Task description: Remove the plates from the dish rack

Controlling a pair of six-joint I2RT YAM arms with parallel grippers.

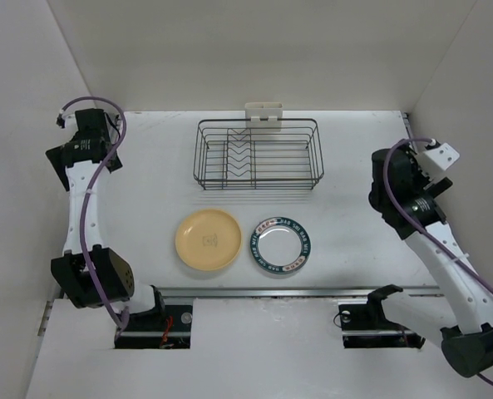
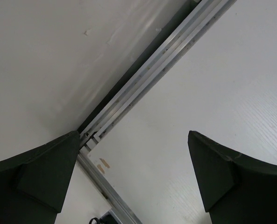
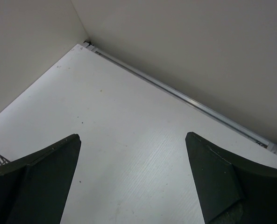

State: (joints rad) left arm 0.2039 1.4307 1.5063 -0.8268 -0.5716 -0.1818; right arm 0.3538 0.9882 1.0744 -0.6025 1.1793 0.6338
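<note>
From the top external view, the dish rack (image 1: 258, 186) sits at the back middle of the counter (image 1: 354, 166), its white clip (image 1: 263, 112) on the far long side. No plate shows between its V-shaped dividers. Two plates lie flat in front of the rack, side by side and just apart: one yellow plate (image 1: 208, 239) on the left and one white plate with a dark patterned rim (image 1: 283, 245) on the right. That makes one rack, two plates and two arms; I see no other plates. The left arm (image 1: 84, 199) is folded back at the far left and the right arm (image 1: 446, 249) at the far right, both well clear of rack and plates.

As I judge it, the rack is unloaded and the step in hand is parking. To do it well, keep both arms high and out at the sides, so that no link swings over the plates or catches the rack's wire.

In the left wrist view, the left jaws stand wide with nothing between them. Below them are bare counter, an aluminium rail (image 2: 166, 60) and the side wall.

In the right wrist view, the right jaws are wide too and hold nothing. They look over bare counter toward a back corner, with a few thin wires at the left edge, probably the rack's corner.
</note>
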